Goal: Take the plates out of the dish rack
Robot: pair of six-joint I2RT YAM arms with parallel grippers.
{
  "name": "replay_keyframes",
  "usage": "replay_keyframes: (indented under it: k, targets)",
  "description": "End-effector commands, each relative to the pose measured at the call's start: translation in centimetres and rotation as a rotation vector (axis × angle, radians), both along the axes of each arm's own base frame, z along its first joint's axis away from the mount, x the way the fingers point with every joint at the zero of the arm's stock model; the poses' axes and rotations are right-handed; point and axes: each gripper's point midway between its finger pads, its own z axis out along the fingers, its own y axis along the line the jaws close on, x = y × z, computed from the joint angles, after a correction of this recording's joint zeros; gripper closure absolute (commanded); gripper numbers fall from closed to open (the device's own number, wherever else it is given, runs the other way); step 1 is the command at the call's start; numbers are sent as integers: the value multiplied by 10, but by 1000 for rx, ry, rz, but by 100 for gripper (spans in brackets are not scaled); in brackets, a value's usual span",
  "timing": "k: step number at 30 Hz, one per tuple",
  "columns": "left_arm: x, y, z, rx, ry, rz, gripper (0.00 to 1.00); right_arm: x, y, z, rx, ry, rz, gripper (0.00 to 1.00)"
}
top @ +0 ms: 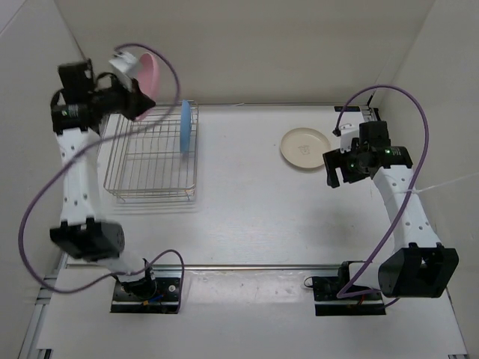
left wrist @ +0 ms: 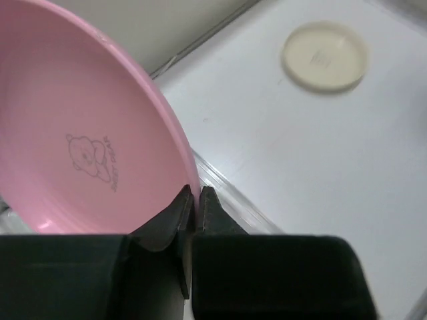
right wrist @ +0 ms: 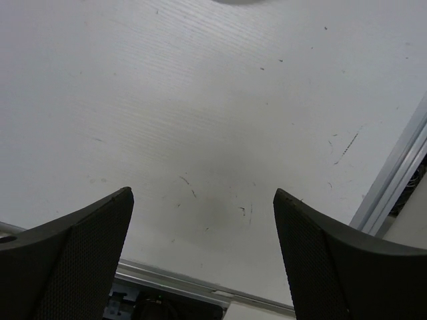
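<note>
Pink plate at the upper left of the overhead view, above the dish rack's far corner. Only the left wrist view shows the left end effector pinching its rim. Blue plate stands on edge in the rack. Cream plate lies flat on the desk, right of centre, near the right end effector, whose fingers are spread.

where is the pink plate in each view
top external: pink plate upper left, lifted clear of the dish rack
left wrist: fills the left, rim pinched by the left gripper
right wrist: not in it
shared landmark: cream plate, top and left wrist
</note>
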Motion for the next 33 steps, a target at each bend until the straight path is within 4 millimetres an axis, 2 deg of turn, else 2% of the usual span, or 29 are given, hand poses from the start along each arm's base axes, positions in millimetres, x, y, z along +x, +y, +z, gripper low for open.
replay_keyframes:
  k: [1, 2, 3, 4, 5, 6, 7, 8, 9, 10, 11, 12, 16, 17, 18, 19, 21, 24, 27, 29, 33]
  targets:
    - [-49, -2, -5, 580, -240, 116, 89, 18, 12, 48, 42, -131, 14, 12]
    - [-59, -30, -45, 674, -203, 12, 89, 18, 12, 53, 43, -136, 15, 12]
    - [-68, -35, -57, 757, -179, -17, 89, 18, 17, 59, 55, -146, 32, 12]
    - [-72, -28, -66, 880, -161, -1, 89, 20, 25, 71, 76, -175, 58, 12]
    - [-86, -48, -84, 946, -172, -83, 89, 18, 33, 77, 95, -181, 88, 12]
    - [-92, -40, -91, 1069, -178, -67, 89, 15, 39, 81, 103, -181, 121, 12]
    - [-99, -45, -97, 1148, -214, -91, 89, 17, 45, 94, 111, -219, 160, 12]
    - [-119, -64, -118, 1269, -284, -226, 89, 12, 55, 100, 127, -222, 206, 11]
    - [-122, -60, -117, 1383, -326, -202, 89, 6, 66, 106, 157, -220, 256, 11]
    - [-130, -65, -122, 1448, -372, -241, 89, 5, 72, 112, 170, -235, 278, 11]
    - [-143, -82, -119, 1508, -485, -332, 89, 2, 79, 125, 169, -274, 314, 11]
    - [-148, -84, -126, 1576, -516, -360, 89, 6, 83, 132, 173, -309, 328, 11]
    - [-160, -138, -119, 1603, -667, -452, 89, 4, 99, 166, 260, -387, 352, 11]
    - [-161, -156, -127, 1596, -656, -476, 89, 6, 104, 173, 287, -391, 361, 11]
    - [-170, -177, -117, 1559, -700, -496, 89, 1, 114, 176, 325, -376, 391, 11]
    - [-173, -189, -114, 1545, -714, -506, 89, 0, 120, 178, 329, -377, 411, 11]
    - [-181, -222, -112, 1514, -776, -539, 89, 2, 130, 180, 326, -386, 438, 12]
    - [-192, -254, -116, 1487, -836, -591, 89, 11, 132, 173, 299, -390, 427, 12]
    - [-198, -279, -112, 1435, -832, -601, 89, 14, 138, 169, 292, -416, 448, 12]
    - [-200, -289, -112, 1422, -828, -618, 89, 17, 135, 167, 277, -427, 432, 12]
    - [-197, -298, -112, 1422, -849, -603, 89, 22, 132, 140, 253, -382, 411, 12]
